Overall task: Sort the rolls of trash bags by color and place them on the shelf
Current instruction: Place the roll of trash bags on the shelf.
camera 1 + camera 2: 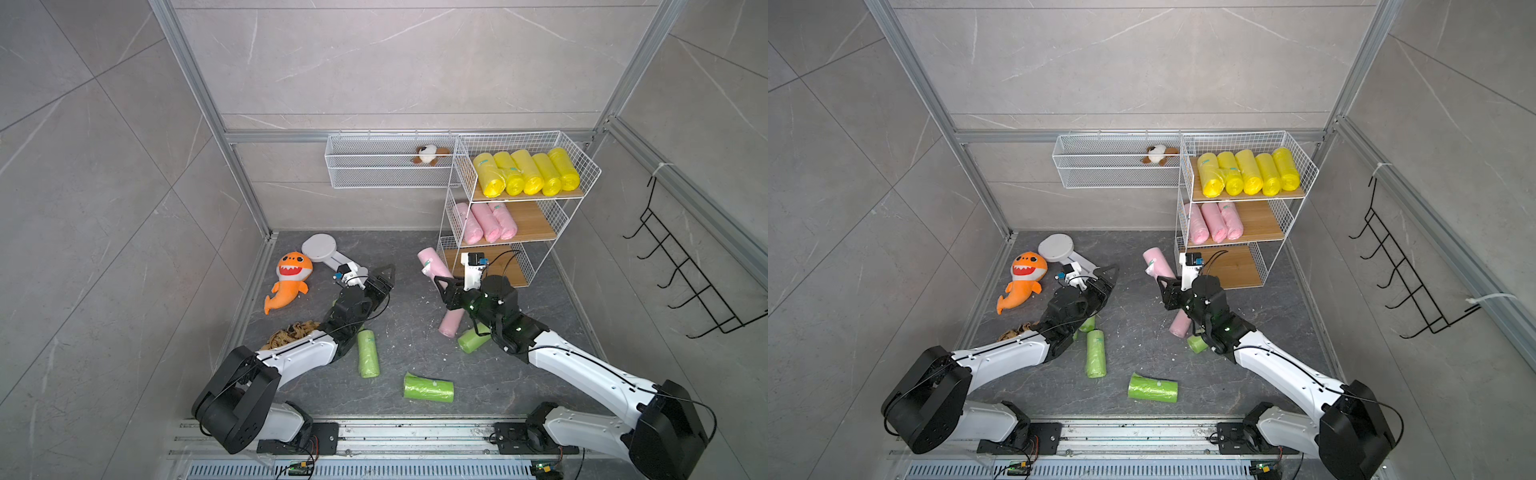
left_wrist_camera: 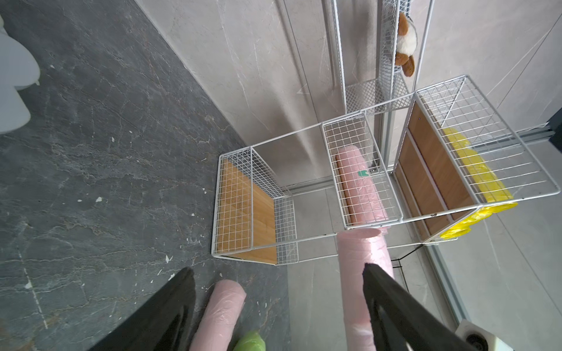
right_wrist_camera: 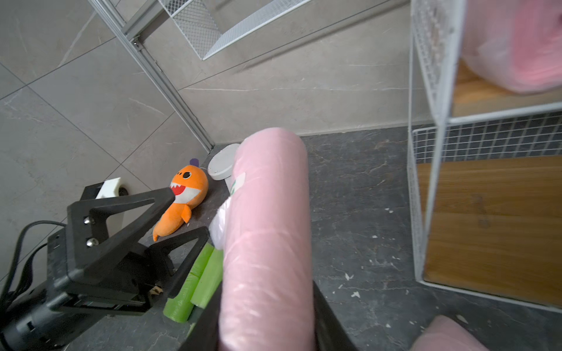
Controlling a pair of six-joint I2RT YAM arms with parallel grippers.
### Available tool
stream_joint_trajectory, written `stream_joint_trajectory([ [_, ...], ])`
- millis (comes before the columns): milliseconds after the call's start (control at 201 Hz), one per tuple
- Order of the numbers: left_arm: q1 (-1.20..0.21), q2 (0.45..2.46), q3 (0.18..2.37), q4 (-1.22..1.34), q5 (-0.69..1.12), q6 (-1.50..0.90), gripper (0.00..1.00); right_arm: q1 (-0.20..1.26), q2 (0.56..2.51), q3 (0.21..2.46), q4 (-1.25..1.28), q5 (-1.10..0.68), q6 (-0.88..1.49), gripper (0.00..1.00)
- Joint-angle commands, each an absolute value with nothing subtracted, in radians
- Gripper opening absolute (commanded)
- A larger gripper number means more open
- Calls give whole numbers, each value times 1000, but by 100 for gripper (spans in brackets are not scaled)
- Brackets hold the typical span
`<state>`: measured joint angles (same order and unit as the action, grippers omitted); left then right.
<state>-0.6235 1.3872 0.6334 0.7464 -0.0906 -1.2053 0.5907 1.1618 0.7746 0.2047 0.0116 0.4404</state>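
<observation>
- Pink roll [image 1: 432, 264] sits clamped in my right gripper [image 1: 444, 291]; my left gripper [image 1: 384, 282] gapes empty.
- Best slid lengthwise onto the shelf [image 1: 536, 226], middle board, beside the pink rolls [image 1: 486, 222].

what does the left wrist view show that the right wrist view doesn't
Only the left wrist view: the yellow rolls on the shelf's top tier, and a brown-and-white plush in a wire basket. Only the right wrist view: the orange shark plush. Both show the shelf, the held pink roll, a floor pink roll and green rolls.
</observation>
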Motion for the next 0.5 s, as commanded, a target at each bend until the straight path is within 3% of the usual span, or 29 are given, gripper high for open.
stream_joint_trajectory([
  [0, -614, 1370, 680, 719, -41, -1098, 89, 558, 1082, 819, 91, -21, 389, 30],
  [493, -613, 1396, 781, 605, 28, -979, 88, 298, 885, 1058, -453, 18, 186, 30],
])
